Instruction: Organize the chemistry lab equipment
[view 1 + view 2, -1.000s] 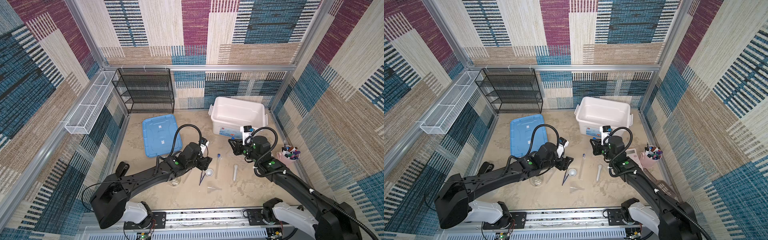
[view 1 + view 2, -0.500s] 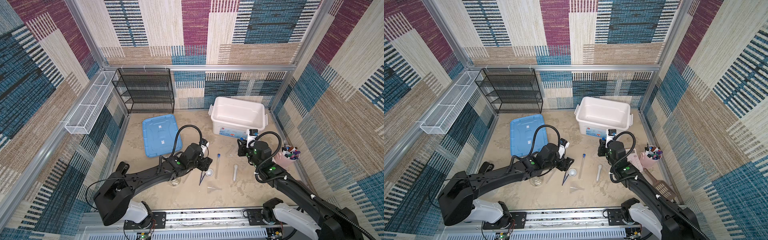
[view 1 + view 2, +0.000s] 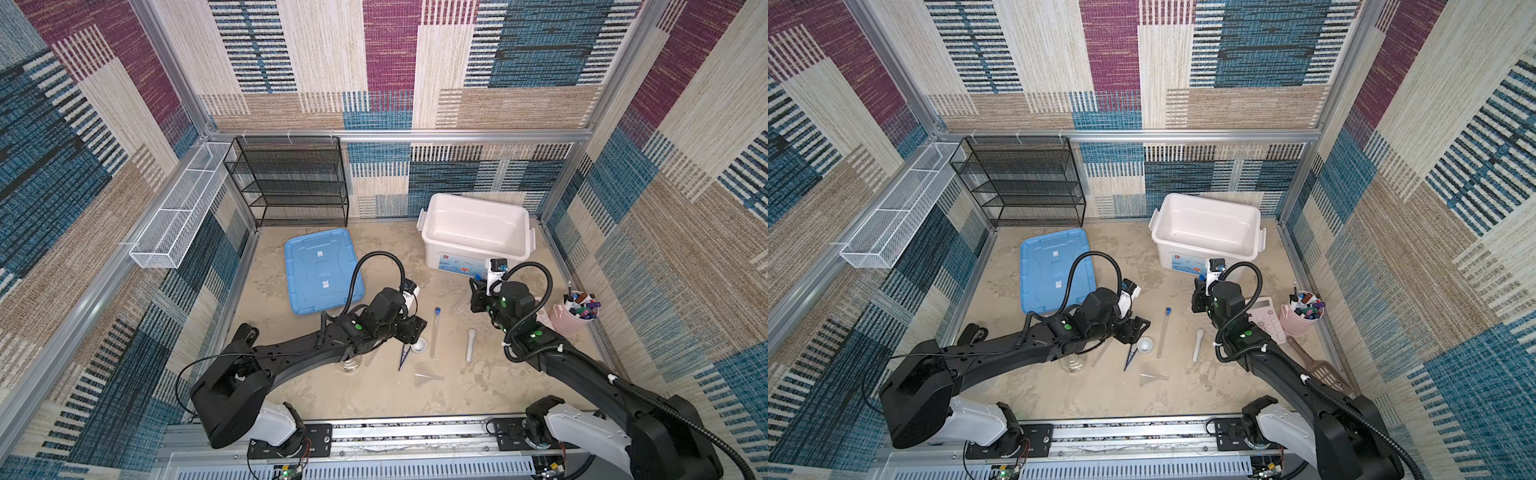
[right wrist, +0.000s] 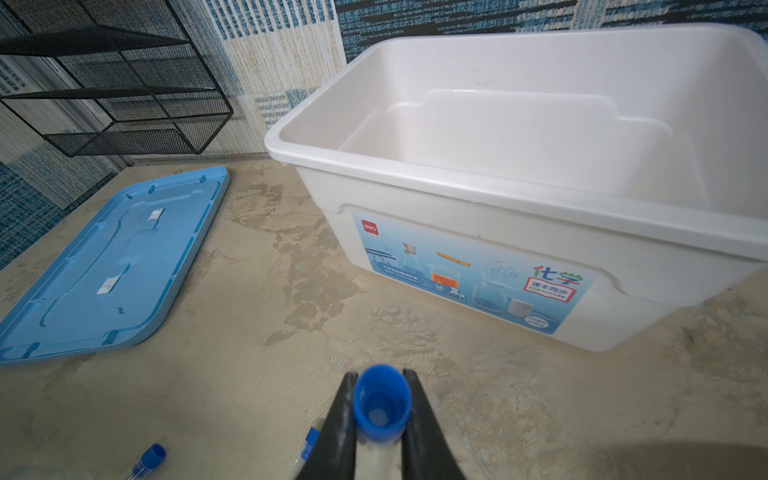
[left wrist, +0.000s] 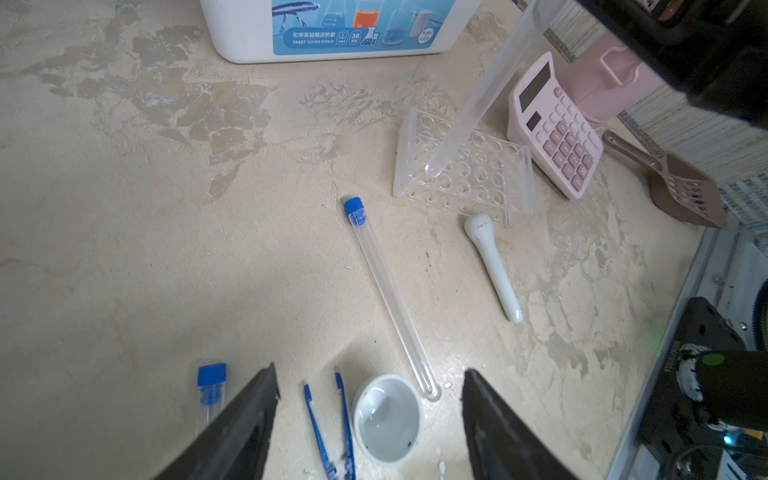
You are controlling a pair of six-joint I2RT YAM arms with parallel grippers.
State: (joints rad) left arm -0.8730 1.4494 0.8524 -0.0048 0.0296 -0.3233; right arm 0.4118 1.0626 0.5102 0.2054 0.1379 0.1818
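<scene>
Blue-capped and clear, one test tube (image 4: 382, 409) is sitting clamped between the fingers of the right end effector (image 4: 379, 376), its rounded bottom hanging tilted over the clear plastic rack (image 5: 478, 187). The left end effector (image 5: 370, 370) is hovering, spread wide, above the tweezers (image 5: 328, 424) and mortar (image 5: 388, 417) on the table (image 5: 208, 249).

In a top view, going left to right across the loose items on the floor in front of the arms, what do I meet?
clear glass flask → dark blue tweezers → small white mortar → lying test tube → pestle → pink cup of markers. The funnel is left out: it overlaps the mortar and the tube.
</scene>
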